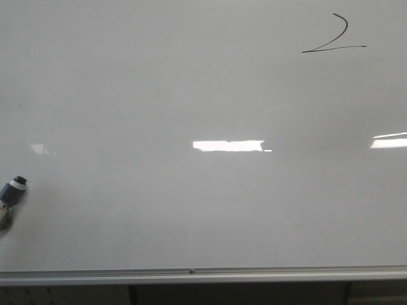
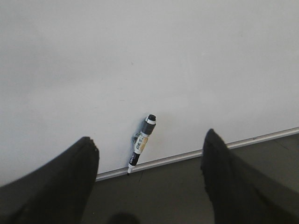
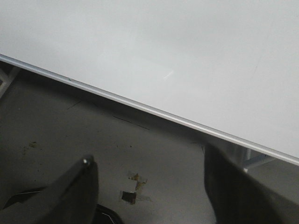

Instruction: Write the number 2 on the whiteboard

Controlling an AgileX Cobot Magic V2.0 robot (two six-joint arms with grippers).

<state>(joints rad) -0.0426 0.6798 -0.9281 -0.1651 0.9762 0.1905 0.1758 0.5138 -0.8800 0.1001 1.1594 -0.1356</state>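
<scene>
Both sets of jaws gape empty, well apart from the number 2 [image 1: 334,37] on the whiteboard [image 1: 159,95].

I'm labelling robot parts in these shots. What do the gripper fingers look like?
Both wrist views show only fingers: the left gripper and right gripper each have two broad, matte black fingers with rounded tips. No cables or markings are visible; a small shiny spot sits on one right fingertip.

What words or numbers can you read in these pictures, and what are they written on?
"2": hand-drawn in thin black line, the number 2 stands on the whiteboard, near its upper right in the front view.
The marker lying on the board has dark print on its label, too small and blurred to read.
Nothing else shows any writing.
</scene>
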